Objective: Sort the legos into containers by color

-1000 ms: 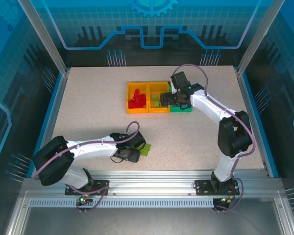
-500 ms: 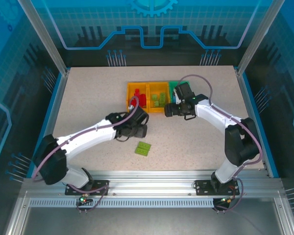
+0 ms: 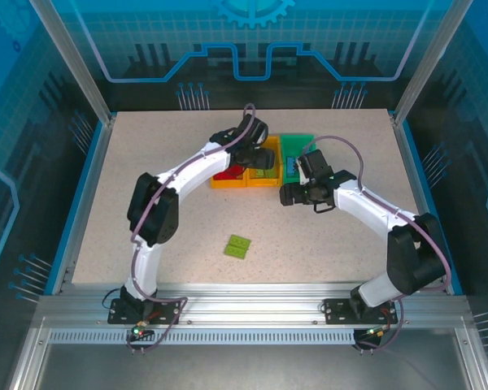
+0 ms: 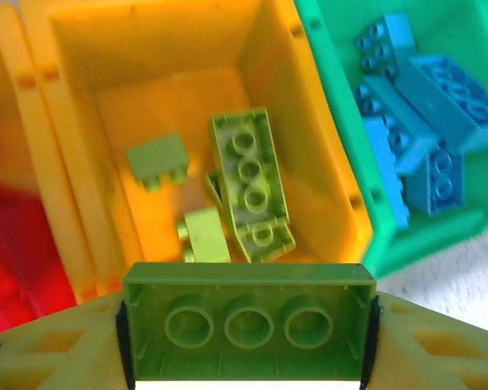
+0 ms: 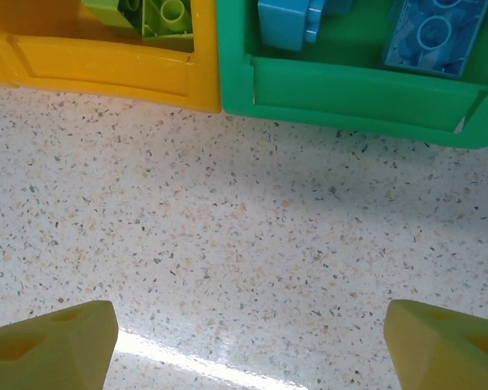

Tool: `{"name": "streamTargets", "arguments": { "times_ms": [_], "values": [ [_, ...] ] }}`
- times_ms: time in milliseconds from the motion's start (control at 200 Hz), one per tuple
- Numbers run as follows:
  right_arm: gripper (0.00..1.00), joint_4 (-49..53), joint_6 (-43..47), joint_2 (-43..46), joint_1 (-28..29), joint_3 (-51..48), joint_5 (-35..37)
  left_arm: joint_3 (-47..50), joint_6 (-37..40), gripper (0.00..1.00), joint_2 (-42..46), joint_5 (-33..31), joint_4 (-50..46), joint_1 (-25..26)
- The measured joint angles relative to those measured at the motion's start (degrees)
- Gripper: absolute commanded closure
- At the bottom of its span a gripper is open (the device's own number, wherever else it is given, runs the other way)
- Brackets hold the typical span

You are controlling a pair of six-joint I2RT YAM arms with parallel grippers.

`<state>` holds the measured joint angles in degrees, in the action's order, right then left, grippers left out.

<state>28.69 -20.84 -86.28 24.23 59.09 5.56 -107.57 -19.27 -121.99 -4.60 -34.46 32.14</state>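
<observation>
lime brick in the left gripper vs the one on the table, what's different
The held brick is clamped in the left gripper; the table brick lies free. The held brick hangs over the middle yellow bin; the table brick sits apart from it. Both are lime.

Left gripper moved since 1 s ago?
Yes: the left gripper travelled away from the loose lime brick, toward the far side, and is now over the middle yellow bin.
</observation>
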Motion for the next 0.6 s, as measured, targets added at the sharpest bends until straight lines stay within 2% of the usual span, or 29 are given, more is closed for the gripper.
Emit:
{"name": "streamTargets", "arguments": {
  "times_ms": [75, 205, 310, 480, 600],
  "values": [
    [0.13, -0.02, -0.07, 0.46, 0.0, -0.24, -0.04, -4.61, 0.0, 0.37, -4.15, 0.42, -0.2, -0.87],
    [0.13, -0.33, -0.37, 0.66, 0.24, -0.55, -0.39, -7.82, -0.2, 0.25, -7.8, 0.96, -0.15, -1.25],
    [0.13, -0.42, -0.81, 0.68, 1.53, -1.16, -0.57, -8.11, -0.63, 0.02, -8.35, 1.46, -0.15, -1.22],
    [0.13, -0.55, -1.05, 0.68, 4.63, -2.05, -0.68, -8.31, -2.01, 0.01, -8.07, 1.7, -0.02, -1.18],
    [0.13, -0.76, -1.05, 0.7, 6.71, -2.45, -0.66, -3.8, -3.41, 0.01, -4.44, 1.64, 0.39, -1.18]
  ]
}}
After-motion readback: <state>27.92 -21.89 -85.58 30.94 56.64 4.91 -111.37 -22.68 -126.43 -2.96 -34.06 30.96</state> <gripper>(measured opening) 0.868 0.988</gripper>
